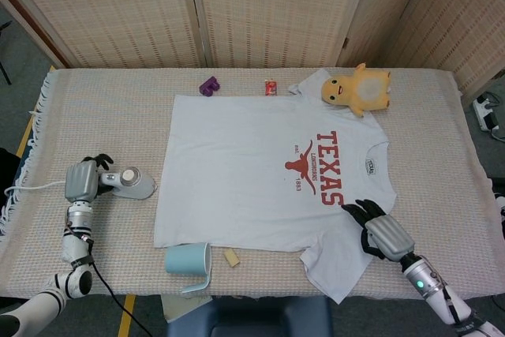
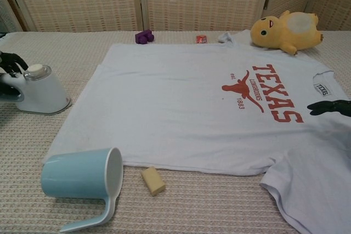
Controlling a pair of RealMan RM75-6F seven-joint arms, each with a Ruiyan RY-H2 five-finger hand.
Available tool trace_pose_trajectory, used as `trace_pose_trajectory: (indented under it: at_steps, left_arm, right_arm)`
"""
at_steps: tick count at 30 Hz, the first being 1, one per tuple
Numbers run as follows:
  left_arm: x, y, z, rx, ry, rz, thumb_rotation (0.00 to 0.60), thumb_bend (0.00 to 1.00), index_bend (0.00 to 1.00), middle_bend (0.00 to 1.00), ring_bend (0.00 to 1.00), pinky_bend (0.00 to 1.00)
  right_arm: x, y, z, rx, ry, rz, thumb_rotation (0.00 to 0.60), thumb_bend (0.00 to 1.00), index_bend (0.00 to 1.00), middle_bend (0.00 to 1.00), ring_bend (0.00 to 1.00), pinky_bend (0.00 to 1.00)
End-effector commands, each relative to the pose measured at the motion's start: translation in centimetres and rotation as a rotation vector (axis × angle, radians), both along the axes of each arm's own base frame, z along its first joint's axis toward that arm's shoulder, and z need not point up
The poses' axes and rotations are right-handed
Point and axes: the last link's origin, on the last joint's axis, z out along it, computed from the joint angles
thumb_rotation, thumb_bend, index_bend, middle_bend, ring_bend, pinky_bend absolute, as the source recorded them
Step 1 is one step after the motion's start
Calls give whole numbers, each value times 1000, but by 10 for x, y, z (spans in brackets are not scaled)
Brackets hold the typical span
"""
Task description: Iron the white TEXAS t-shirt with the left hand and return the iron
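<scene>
Across the middle of the table [image 1: 102, 116], on its woven beige cloth, the white TEXAS t-shirt [image 1: 260, 187] lies spread flat, face up, turned sideways so its collar points toward the right edge and its hem runs along the left. Its front carries red block letters reading TEXAS, a red longhorn head and smaller red lettering beside it, with a small label at the neck. One sleeve reaches toward the far edge, the other toward the near edge, where its tip hangs just over. The fabric looks mostly smooth, with faint creases.

Near the left edge, just beside the shirt's hem, the iron [image 1: 132, 185] sits flat on the cloth: a pale grey-white body with a round cap on top and a white cord [image 1: 31, 188] trailing off the left edge. The left hand [image 1: 84, 181] has its dark fingers open beside the iron's handle. The right hand [image 1: 381, 232] is just above the shirt by the near sleeve, fingers spread and holding nothing.

At the far edge a yellow plush toy [image 1: 359, 87] lies on the shirt's far sleeve, with a small red object [image 1: 271, 87] and a purple block [image 1: 209, 85] to its left. By the near edge, a light blue mug [image 1: 188, 260] lies on its side beside a small tan block [image 1: 231, 256].
</scene>
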Motion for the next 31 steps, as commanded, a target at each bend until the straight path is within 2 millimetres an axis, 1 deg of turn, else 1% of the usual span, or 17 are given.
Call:
trace_pose_trajectory:
  at_steps: [1,6,9,10,14,16,17,18,19,20,22,23,24,26,27,28,31]
  left_arm:
    - [3,1,7,23,-9,6,600,5,0,0,0,114]
    - [1,-9,25,13,14,-7,600,0,0,0,0,65]
    - [-1,-21,40,-25,42,-5,600,0,0,0,0,54]
    - [-1,-27,47,-34,48,-3,600,0,0,0,0,54]
    - [-2,-46,70,-31,53,7,600,0,0,0,0,65]
    - [-2,-55,81,-1,36,6,600,18,8,16,0,94]
    - [-3,-59,85,8,29,1,600,42,46,70,24,130]
    - [-4,-65,90,9,11,-3,600,63,97,140,65,169]
    - [-6,-70,94,13,-7,-1,600,72,139,187,95,194]
    - [-8,-74,97,23,-21,2,600,81,209,249,145,231]
    - [-12,-87,105,45,-26,5,600,83,288,294,178,259]
    - [-14,-93,107,54,-22,6,600,84,308,307,187,266]
    - [-15,-102,110,65,-13,5,600,84,308,308,188,264]
    - [-17,-116,114,87,-2,0,600,84,306,301,183,251]
    - [-17,-125,115,101,1,-7,600,81,304,299,181,243]
    - [-16,-132,116,108,2,-13,600,74,303,296,181,235]
    - [-15,-156,119,117,26,-28,600,54,298,293,179,216]
  right_arm:
    - [0,0,2,-10,-1,2,501,955,0,97,0,8]
    - [0,-3,16,-54,6,6,499,944,0,97,0,7]
    - [-1,-5,28,-91,12,4,498,864,0,97,0,8]
    - [-1,-5,34,-109,14,2,495,801,0,97,0,8]
    - [-3,-7,51,-167,24,-16,502,416,0,97,0,7]
    - [-5,-6,60,-193,34,-33,500,305,0,98,0,9]
    - [-5,-5,64,-203,39,-42,501,276,0,99,0,15]
    - [-6,-3,69,-220,41,-55,513,270,0,100,0,18]
    - [-6,-2,74,-238,46,-61,545,271,0,104,0,24]
    - [-7,-1,79,-263,56,-62,579,274,0,107,0,26]
    - [-7,4,89,-326,76,-60,600,275,0,110,0,27]
    - [-7,6,94,-356,76,-61,600,248,0,111,0,27]
    - [-6,9,100,-401,75,-60,600,190,0,111,1,27]
    - [-7,16,108,-463,91,-63,599,42,0,111,1,27]
    - [-6,21,113,-497,101,-66,587,6,0,111,1,27]
    - [-6,25,115,-516,105,-69,561,0,0,111,0,27]
    - [-5,37,121,-544,102,-86,460,0,0,108,0,27]
